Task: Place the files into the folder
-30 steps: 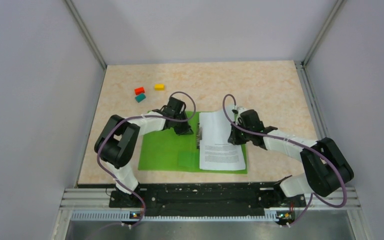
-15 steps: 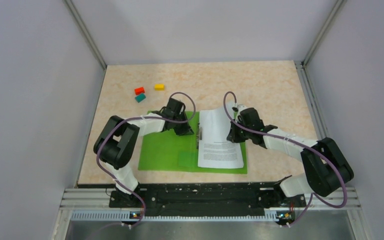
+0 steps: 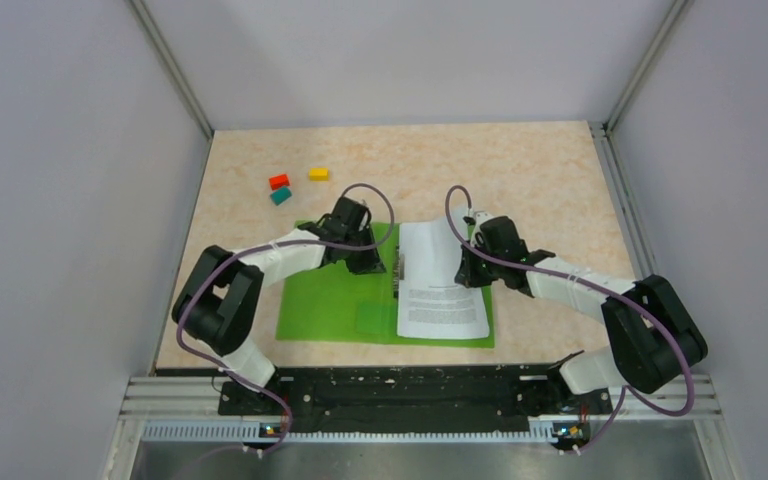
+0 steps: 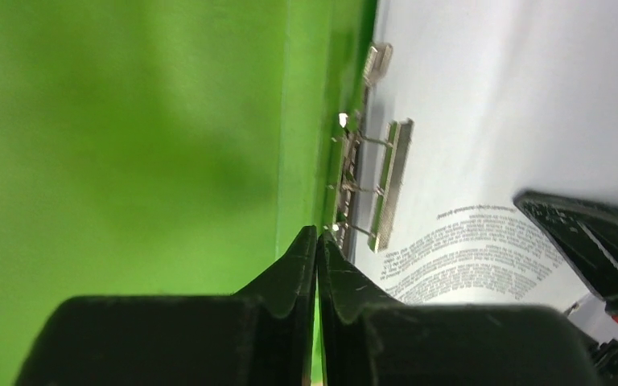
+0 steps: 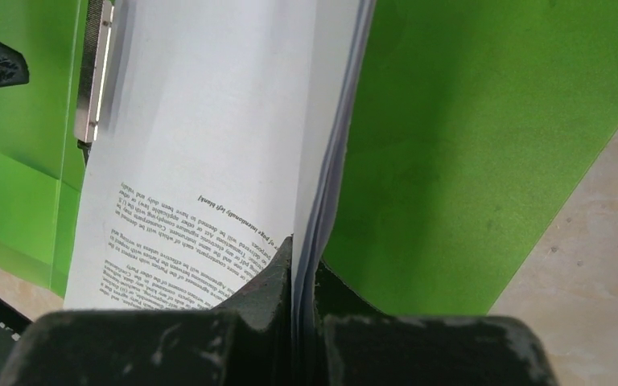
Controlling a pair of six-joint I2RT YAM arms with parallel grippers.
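The green folder (image 3: 330, 300) lies open on the table. The files (image 3: 442, 295), white printed sheets, lie on its right half, their left edge at the metal clip (image 3: 397, 275) on the spine. My right gripper (image 3: 465, 272) is shut on the files' right edge; in the right wrist view the sheets (image 5: 209, 121) pass between its jaws (image 5: 302, 253), bowed above the folder (image 5: 467, 145). My left gripper (image 3: 370, 264) is shut and empty, low over the folder's left half (image 4: 129, 145). Its tips (image 4: 318, 241) are just short of the clip (image 4: 390, 181) and the files (image 4: 491, 104).
Red (image 3: 279, 181), yellow (image 3: 318, 173) and teal (image 3: 280, 196) blocks lie at the back left of the table. Grey walls close in the left, right and back sides. The folder's front edge is close to the table's near edge (image 3: 360, 368).
The files and my right gripper have barely moved. My left arm's elbow has swung down and left; its gripper stays by the clip.
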